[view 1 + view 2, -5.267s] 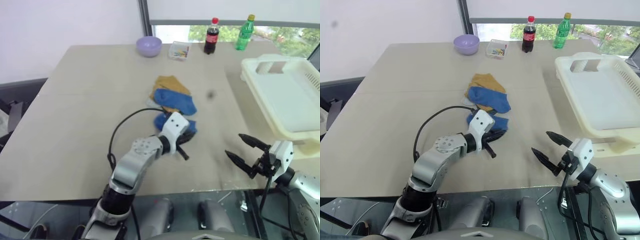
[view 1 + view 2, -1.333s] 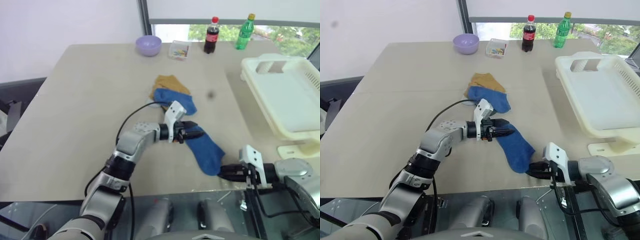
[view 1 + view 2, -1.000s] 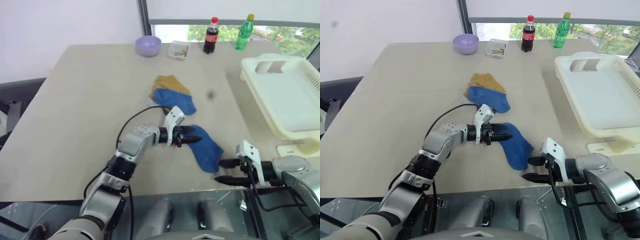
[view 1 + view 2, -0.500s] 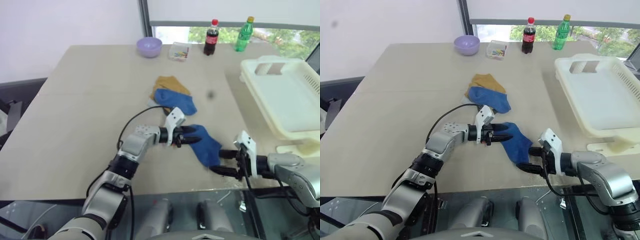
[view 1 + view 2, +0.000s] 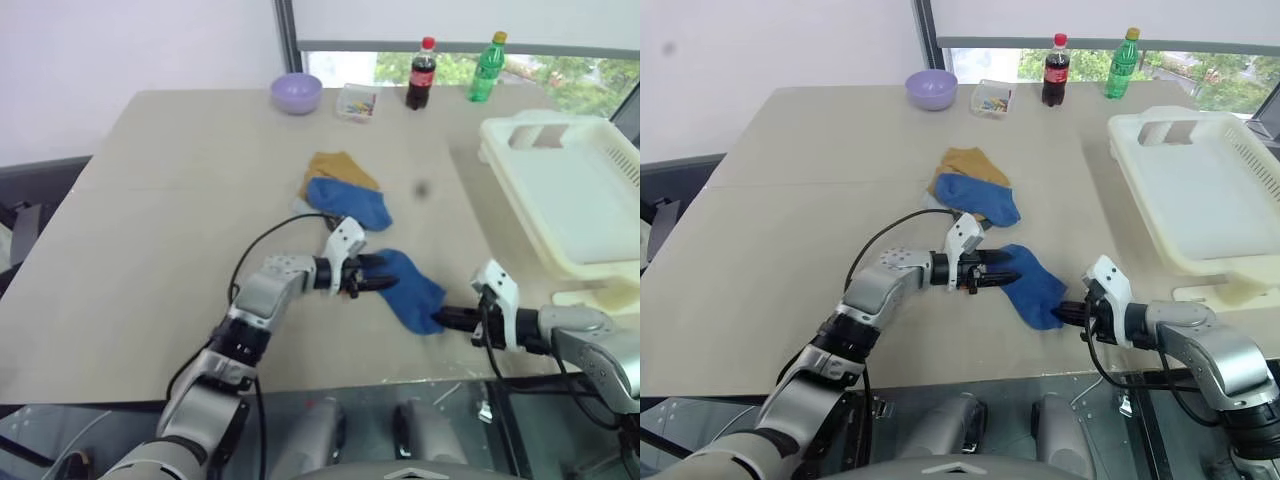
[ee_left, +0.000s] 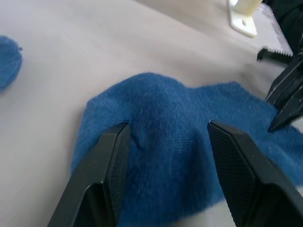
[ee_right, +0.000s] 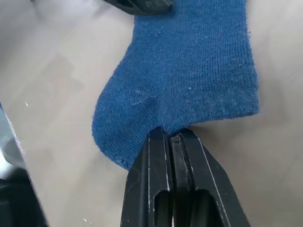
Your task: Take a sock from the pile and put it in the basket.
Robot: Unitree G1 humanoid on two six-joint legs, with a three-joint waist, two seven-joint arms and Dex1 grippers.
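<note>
Nearest the robot, the right gripper (image 5: 1072, 314) lies low over the table (image 5: 790, 220) near its front edge, pointing left toward the sock (image 5: 1032, 283); its two black fingers (image 7: 166, 179) are pressed together, tips at the sock's near edge, and the wrist view shows them meeting right at the cloth's rim, though whether any fabric is pinched between them cannot be told. The sock is blue and lies stretched between the two grippers, flat on the table at the right end and bunched into a hump at the left. The left gripper (image 5: 1002, 274) comes in from the left, pointing right; its fingers (image 6: 111, 161) stand apart on either side of the hump, so the sock is not clamped at that end; a black cable (image 5: 885, 235) loops up from that arm.

Just beyond the left gripper sits the pile (image 5: 970, 185): a second blue sock over a mustard-tan one, close to the first sock but apart from it.

To the right, the basket (image 5: 1200, 190) stands on the table's right side, cream-white with slotted walls and a handle cutout, well apart from the sock.

At the far edge stand a lilac bowl (image 5: 931, 88), a small clear box (image 5: 993, 100), a cola bottle (image 5: 1053, 69) and a green bottle (image 5: 1121, 62).
</note>
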